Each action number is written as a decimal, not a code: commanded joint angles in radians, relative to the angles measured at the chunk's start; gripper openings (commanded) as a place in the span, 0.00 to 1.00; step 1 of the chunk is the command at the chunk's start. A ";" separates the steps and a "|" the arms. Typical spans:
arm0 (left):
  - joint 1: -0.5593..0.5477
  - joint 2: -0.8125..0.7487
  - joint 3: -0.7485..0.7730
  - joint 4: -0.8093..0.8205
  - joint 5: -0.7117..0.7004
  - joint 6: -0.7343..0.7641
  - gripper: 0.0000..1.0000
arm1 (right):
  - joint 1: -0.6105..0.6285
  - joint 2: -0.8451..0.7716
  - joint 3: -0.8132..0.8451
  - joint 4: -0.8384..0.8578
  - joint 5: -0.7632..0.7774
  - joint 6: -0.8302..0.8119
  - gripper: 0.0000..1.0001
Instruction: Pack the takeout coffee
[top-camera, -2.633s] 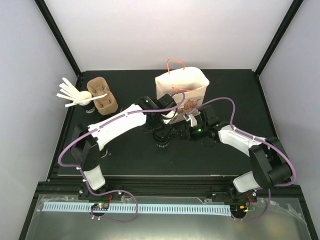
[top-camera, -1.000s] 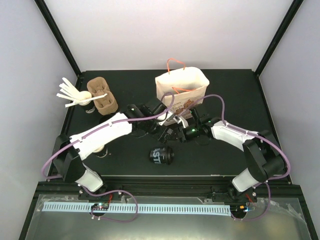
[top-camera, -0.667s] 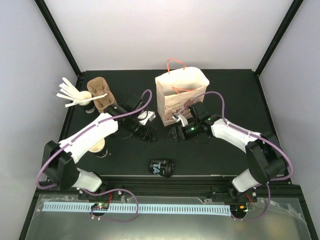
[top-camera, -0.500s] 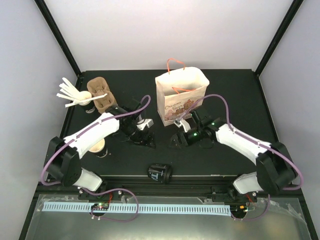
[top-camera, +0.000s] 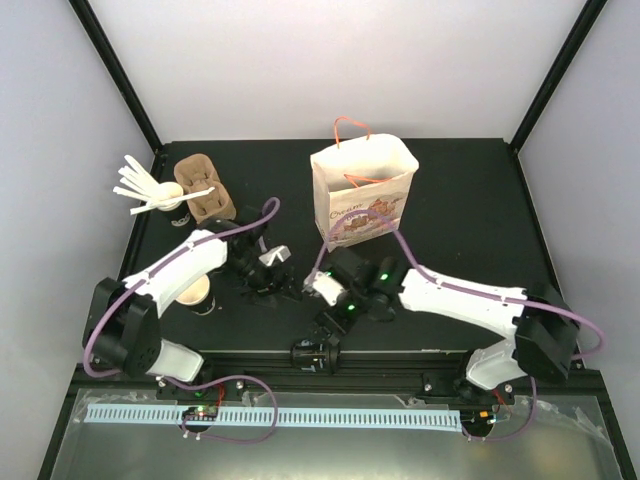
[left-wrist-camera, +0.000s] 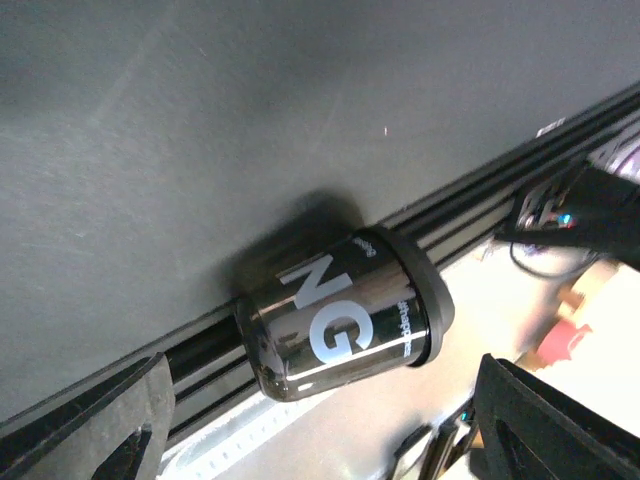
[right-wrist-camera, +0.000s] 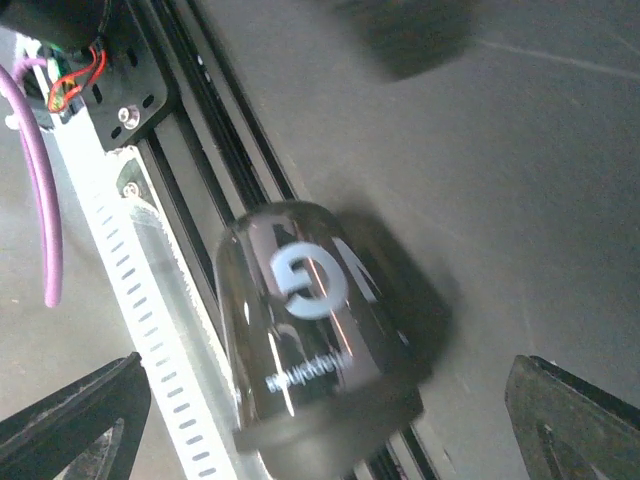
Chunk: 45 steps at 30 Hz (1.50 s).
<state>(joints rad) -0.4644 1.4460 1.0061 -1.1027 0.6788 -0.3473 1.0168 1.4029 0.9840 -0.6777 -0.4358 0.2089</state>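
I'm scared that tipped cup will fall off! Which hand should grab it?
Probably the right hand. It hangs open close above the small black paper cup with white lettering and black lid, lying sideways at the table's near edge. The left hand is open too, but farther off.

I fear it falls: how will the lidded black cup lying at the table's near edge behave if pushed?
Lying on its round side, the cup probably rolls, perhaps off the rail. Its glossy wall looks slippery. The lid seems seated; squeezing may loosen it.
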 joint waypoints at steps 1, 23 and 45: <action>0.095 -0.086 0.001 0.072 0.033 -0.078 0.85 | 0.139 0.095 0.113 -0.056 0.241 -0.052 1.00; 0.337 -0.159 0.027 0.133 -0.018 -0.109 0.86 | 0.301 0.367 0.263 -0.348 0.375 -0.241 1.00; 0.339 -0.206 -0.030 0.148 -0.007 -0.112 0.87 | 0.077 0.267 0.262 -0.337 0.184 -0.018 0.81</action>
<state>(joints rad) -0.1318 1.2617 0.9871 -0.9810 0.6579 -0.4465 1.1976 1.7512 1.2697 -1.0245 -0.1509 0.1078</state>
